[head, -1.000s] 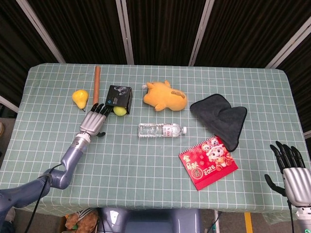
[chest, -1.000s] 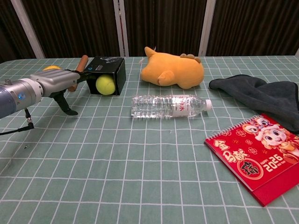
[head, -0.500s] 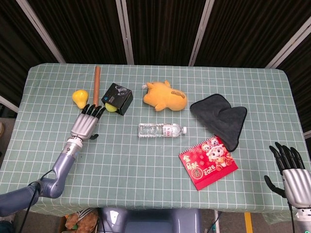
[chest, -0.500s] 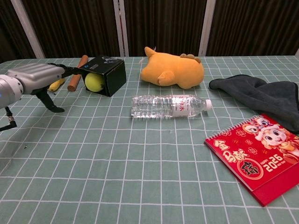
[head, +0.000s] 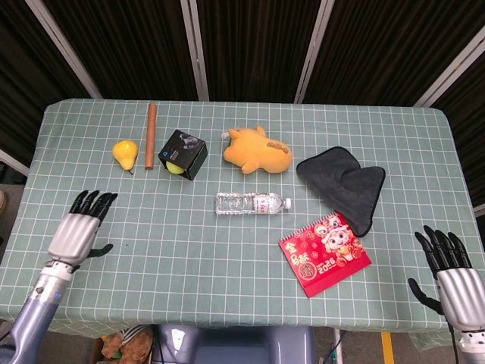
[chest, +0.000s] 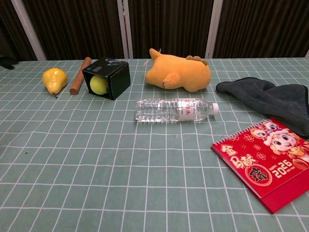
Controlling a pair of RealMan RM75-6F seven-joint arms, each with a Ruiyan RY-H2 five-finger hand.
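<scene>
Left hand (head: pixel 76 231) pulled way back to lower left, fingers spread, holding nothing. Box (head: pixel 182 154) sits upper left on its side with a ball (head: pixel 175 167) inside. Right hand (head: pixel 449 271) hangs loose lower right. Green checked cloth (head: pixel 227 250), dark curtains behind.

plush toy (head: pixel 258 151) | water bottle (head: pixel 252 203) lying flat | dark cloth (head: pixel 345 185) | red calendar (head: pixel 325 254) | checked tablecloth (head: pixel 227 258)

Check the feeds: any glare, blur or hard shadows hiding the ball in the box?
Head view: even light, sharp; the tennis ball shows at the black box mouth. Chest view: also sharp, soft shadows only; box interior is dark, ball clear; faint sheen on the water bottle.
</scene>
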